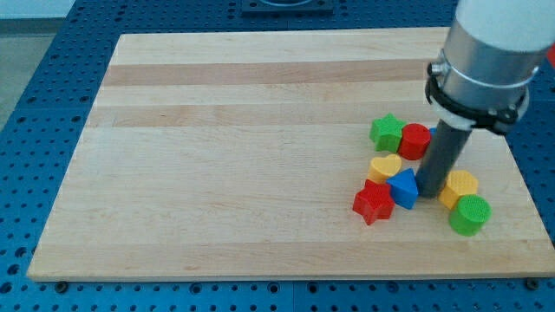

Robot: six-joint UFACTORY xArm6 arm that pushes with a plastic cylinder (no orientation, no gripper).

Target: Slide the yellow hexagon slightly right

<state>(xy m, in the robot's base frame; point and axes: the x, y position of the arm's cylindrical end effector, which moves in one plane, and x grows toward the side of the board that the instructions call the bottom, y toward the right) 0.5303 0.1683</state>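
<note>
The yellow hexagon lies at the board's right, near the view's bottom. My tip stands just to its left, touching or almost touching it, between it and the blue block. A green round block sits right below the hexagon, against it. A yellow heart-like block lies left of the rod. A red star block sits below-left of the blue block. A green star block and a red round block lie above, side by side.
The blocks lie on a light wooden board on a blue perforated table. The board's right edge runs close to the hexagon and the green round block. The arm's large white and grey body hangs over the top right.
</note>
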